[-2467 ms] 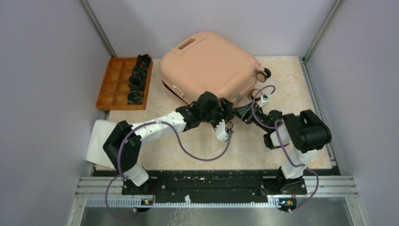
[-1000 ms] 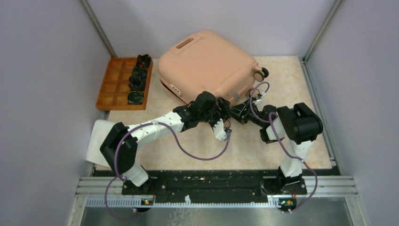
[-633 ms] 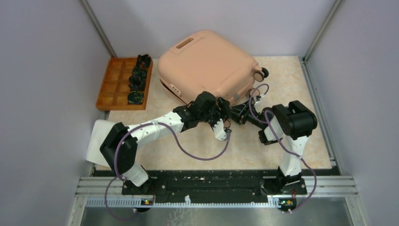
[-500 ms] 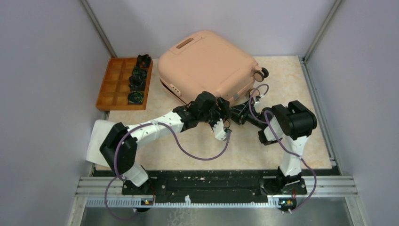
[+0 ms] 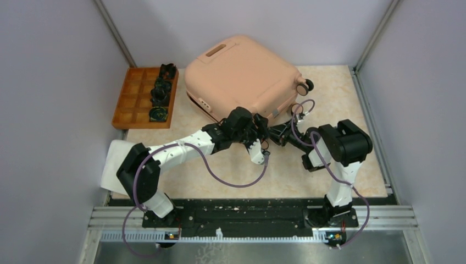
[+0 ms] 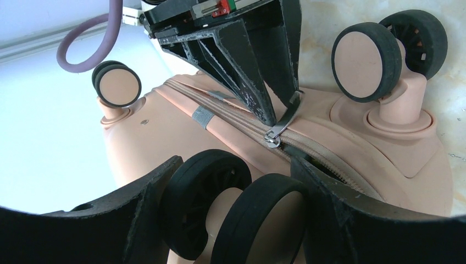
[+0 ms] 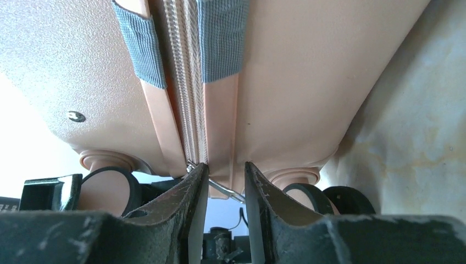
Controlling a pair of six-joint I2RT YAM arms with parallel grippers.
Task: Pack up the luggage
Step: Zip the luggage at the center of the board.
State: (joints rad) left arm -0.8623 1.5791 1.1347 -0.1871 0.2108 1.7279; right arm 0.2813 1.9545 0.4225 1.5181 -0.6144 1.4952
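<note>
The peach-pink luggage (image 5: 242,71) lies partly unzipped at the back of the table. At its near corner my left gripper (image 5: 262,125) is shut on a black twin wheel (image 6: 203,192), one finger pressed against each side. My right gripper (image 5: 272,132) meets the same corner from the right. In the right wrist view its jaws (image 7: 226,173) stand narrowly open at the end of the zipper's closed part (image 7: 189,82). The metal zipper pull (image 7: 225,191) crosses the small gap between them. The left wrist view shows that pull (image 6: 283,124) beside a right fingertip (image 6: 258,104).
An orange compartmented tray (image 5: 132,99) with several small black items (image 5: 159,93) sits at the back left. A white sheet (image 5: 110,165) lies at the table's left edge. Another luggage wheel (image 5: 309,85) sticks out to the right. Walls enclose both sides.
My right gripper's jaws have narrowed around the zipper pull, and its arm has shifted slightly. The left gripper has kept its hold on the wheel. The luggage nudged a little left earlier.
</note>
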